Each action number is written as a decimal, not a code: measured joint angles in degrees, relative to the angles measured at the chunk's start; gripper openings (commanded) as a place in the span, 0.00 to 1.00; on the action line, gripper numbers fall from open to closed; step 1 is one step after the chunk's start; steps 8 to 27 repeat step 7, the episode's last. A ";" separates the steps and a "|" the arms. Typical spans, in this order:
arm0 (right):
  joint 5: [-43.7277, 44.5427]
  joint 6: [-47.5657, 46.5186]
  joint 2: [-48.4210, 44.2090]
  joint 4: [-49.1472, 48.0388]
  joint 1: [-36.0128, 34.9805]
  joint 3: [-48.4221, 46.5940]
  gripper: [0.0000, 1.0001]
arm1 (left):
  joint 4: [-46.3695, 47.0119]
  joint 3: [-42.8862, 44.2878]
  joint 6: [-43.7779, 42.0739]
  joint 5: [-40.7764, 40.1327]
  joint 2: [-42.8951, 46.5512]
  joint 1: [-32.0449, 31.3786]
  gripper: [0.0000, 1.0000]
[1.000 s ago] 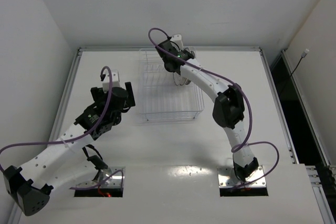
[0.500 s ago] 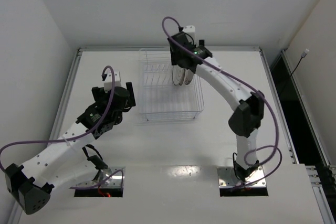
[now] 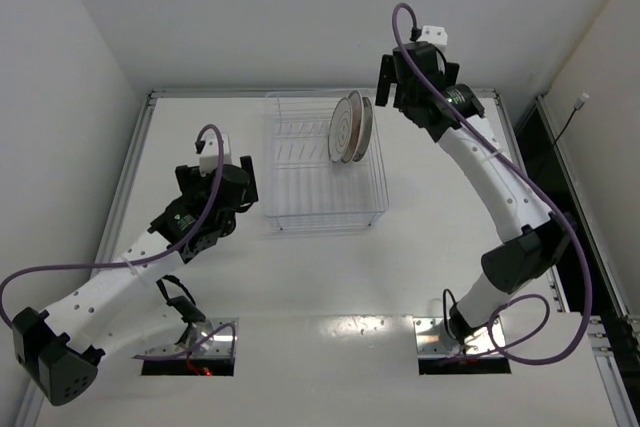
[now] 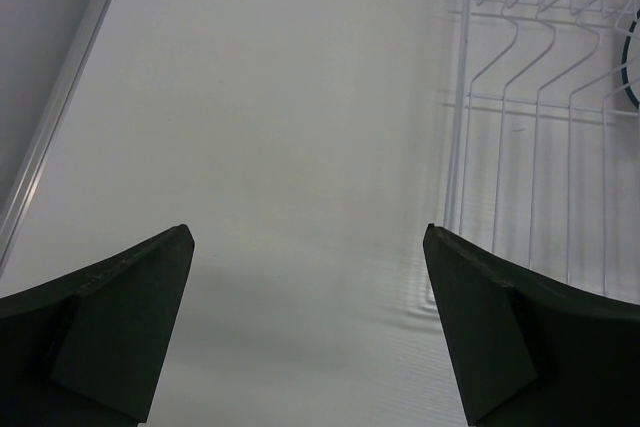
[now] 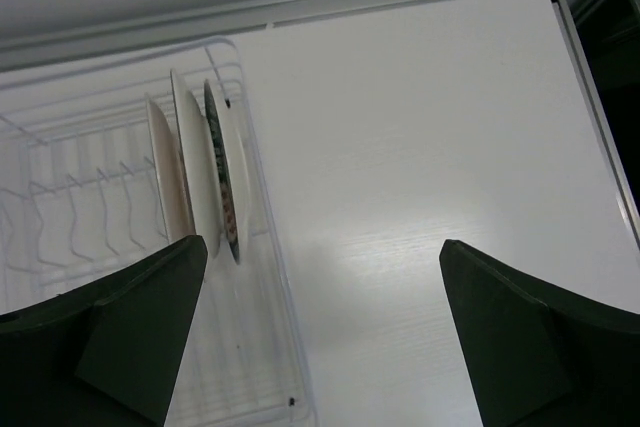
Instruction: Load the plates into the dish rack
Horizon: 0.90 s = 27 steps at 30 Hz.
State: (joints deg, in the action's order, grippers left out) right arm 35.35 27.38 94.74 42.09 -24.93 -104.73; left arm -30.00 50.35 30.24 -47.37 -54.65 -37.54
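Now the right gripper (image 5: 322, 244), jaws apart, has left the plates (image 3: 350, 127).

**Dish rack** (image 3: 320, 219): stands on the counter (image 3: 330, 277), between the two arms. It is ahead and just to the right of the left claw (image 4: 310, 237), and ahead, to the left of and below the right claw (image 5: 325, 247).

**Plates** (image 5: 190, 187): three, upright on edge, side by side in the rack's end nearest the right claw, across the rack from the left claw.
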 measured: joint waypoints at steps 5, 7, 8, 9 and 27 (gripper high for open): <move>-1.79 -0.42 -0.22 0.24 0.68 2.43 1.00 | -0.20 0.00 0.02 -0.55 -0.37 0.00 1.00; -2.49 -0.42 -0.48 0.20 1.36 2.97 1.00 | -0.31 0.00 0.09 -0.57 -0.96 0.00 1.00; -2.49 -0.42 -0.48 0.20 1.36 2.97 1.00 | -0.31 0.00 0.09 -0.57 -0.96 0.00 1.00; -2.49 -0.42 -0.48 0.20 1.36 2.97 1.00 | -0.31 0.00 0.09 -0.57 -0.96 0.00 1.00; -2.49 -0.42 -0.48 0.20 1.36 2.97 1.00 | -0.31 0.00 0.09 -0.57 -0.96 0.00 1.00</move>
